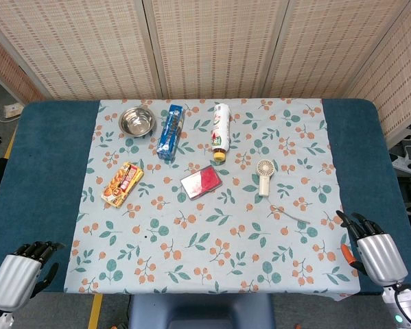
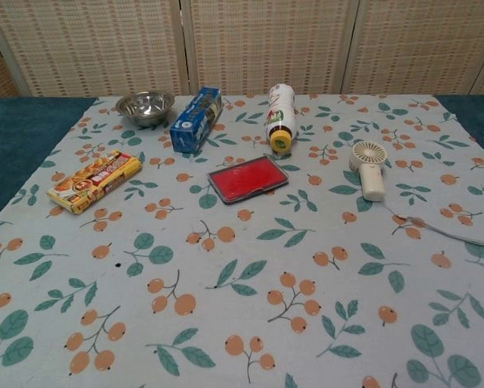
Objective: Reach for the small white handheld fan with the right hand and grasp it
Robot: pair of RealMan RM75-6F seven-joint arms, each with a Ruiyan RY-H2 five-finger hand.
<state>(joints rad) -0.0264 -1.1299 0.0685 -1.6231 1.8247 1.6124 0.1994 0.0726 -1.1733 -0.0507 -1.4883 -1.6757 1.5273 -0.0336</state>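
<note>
The small white handheld fan (image 1: 264,175) lies flat on the floral cloth right of centre, round head away from me and handle toward me; the chest view shows the fan (image 2: 369,167) at the right with a thin white cord (image 2: 444,230) trailing from it. My right hand (image 1: 373,250) hovers at the table's front right corner, well short of the fan and to its right, fingers apart and holding nothing. At the front left corner my left hand (image 1: 21,273) holds nothing, its fingers loosely bent. Neither hand appears in the chest view.
Also on the cloth are a steel bowl (image 1: 137,122), a blue box (image 1: 170,131), a white bottle with a yellow cap (image 1: 221,131), a red flat case (image 1: 201,181) and a snack pack (image 1: 122,184). The orange tip at my right hand is its own thumb.
</note>
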